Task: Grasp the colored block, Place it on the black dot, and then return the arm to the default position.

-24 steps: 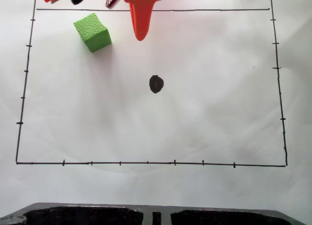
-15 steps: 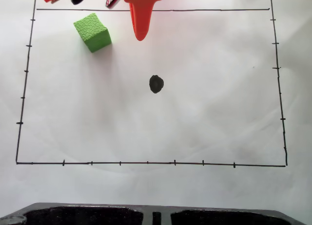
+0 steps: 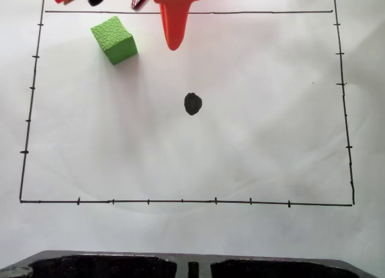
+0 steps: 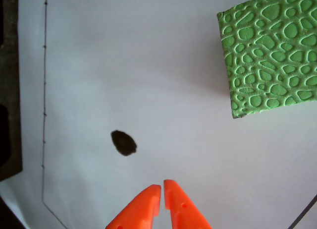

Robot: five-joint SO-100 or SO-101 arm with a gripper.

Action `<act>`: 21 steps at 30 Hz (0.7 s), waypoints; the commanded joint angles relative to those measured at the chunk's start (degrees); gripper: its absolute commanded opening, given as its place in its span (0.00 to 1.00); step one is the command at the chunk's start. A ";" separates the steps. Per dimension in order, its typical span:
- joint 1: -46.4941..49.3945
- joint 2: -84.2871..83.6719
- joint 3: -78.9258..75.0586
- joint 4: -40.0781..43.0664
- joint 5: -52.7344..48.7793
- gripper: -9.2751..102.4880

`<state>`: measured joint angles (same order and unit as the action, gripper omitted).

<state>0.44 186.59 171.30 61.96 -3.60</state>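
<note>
Wrist view shows my claw [image 4: 162, 188] pinched nearly closed on nothing, its orange tips above white paper [image 4: 163, 80] near the black dot [image 4: 123, 143]. In the fixed view the colored block [image 3: 114, 40] sits at upper left, well apart from the dot and just left of my finger.

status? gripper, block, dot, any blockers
Gripper shut, empty, above bare paper. Green block not grasped, resting on paper up-left of black dot in fixed view. Dot uncovered; nothing between block and dot.
</note>
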 commanded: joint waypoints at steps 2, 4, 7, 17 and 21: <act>-1.23 0.70 -0.26 -0.70 -1.58 0.08; -1.76 0.79 -0.26 -0.70 -2.20 0.08; -0.62 0.79 -0.26 -0.70 -0.79 0.08; -4.22 -1.76 -1.41 -0.35 -6.24 0.08; -4.48 -7.65 -6.15 1.05 -8.53 0.08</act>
<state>-4.31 182.90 170.33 62.31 -10.99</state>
